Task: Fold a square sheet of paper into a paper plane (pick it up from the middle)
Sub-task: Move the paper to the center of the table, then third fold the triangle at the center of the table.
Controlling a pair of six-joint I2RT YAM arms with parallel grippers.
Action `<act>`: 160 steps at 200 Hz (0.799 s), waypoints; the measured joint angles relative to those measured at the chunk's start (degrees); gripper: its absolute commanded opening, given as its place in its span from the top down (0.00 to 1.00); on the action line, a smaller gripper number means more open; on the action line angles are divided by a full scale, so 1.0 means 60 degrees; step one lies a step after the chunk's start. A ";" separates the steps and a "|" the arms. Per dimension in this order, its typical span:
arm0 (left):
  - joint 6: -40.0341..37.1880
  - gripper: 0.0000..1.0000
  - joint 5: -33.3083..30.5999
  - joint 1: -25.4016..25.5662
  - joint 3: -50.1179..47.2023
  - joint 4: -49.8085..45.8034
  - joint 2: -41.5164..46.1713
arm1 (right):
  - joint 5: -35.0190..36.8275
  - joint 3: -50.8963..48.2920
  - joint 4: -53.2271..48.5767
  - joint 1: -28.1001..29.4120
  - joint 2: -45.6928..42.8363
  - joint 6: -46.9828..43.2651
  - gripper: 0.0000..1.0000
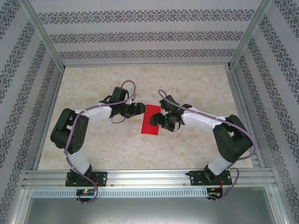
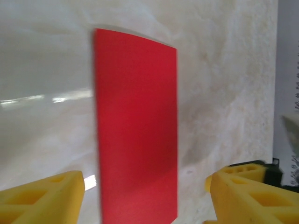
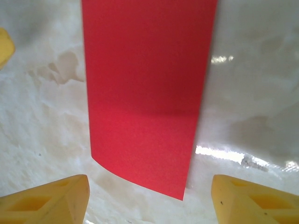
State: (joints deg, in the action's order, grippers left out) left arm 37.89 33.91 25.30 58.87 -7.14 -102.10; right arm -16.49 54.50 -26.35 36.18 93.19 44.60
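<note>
Sheet of paper point(image 1: 149, 129) flat on table point(image 1: 93, 84), roughly midway between side edges, seen as a red rectangle; long axis from far edge toward near edge, near end tilted slightly left. Left gripper point(image 1: 139, 108) spread, just beside far-left corner; right gripper point(image 1: 156, 121) spread, low over right side, yellow fingers point(image 3: 46, 200) straddling the sheet's end.

Overhead view looks down from behind; both wrist views sit close over the same red paper point(image 2: 136, 126)
</note>
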 measured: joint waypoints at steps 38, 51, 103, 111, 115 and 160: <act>0.0310 0.38 0.0339 0.0244 0.0357 0.0401 -0.0827 | -0.0204 -0.0492 0.0601 0.0033 -0.0007 0.0688 0.39; 0.0350 0.39 0.0393 0.0248 0.0390 0.0419 -0.0954 | -0.0262 -0.0510 0.0732 0.0047 0.0004 0.0841 0.40; 0.0390 0.41 0.0528 0.0284 0.0554 0.0481 -0.1275 | -0.0433 -0.0506 0.1038 0.0160 0.0357 0.0954 0.40; 0.0390 0.41 0.0535 0.0299 0.0576 0.0488 -0.1322 | -0.0433 -0.0506 0.1005 0.0171 0.0415 0.0951 0.40; 0.0390 0.41 0.0535 0.0299 0.0576 0.0492 -0.1341 | -0.0423 -0.0506 0.0984 0.0189 0.0430 0.0951 0.40; 0.0390 0.41 0.0554 0.0306 0.0583 0.0488 -0.1402 | -0.0353 -0.0499 0.0758 0.0284 0.0448 0.0943 0.42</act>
State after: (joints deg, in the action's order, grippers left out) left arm 40.23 37.23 27.14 62.37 -4.21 -110.52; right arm -18.61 51.51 -21.80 37.89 95.88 50.26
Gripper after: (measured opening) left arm 0.587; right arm 0.592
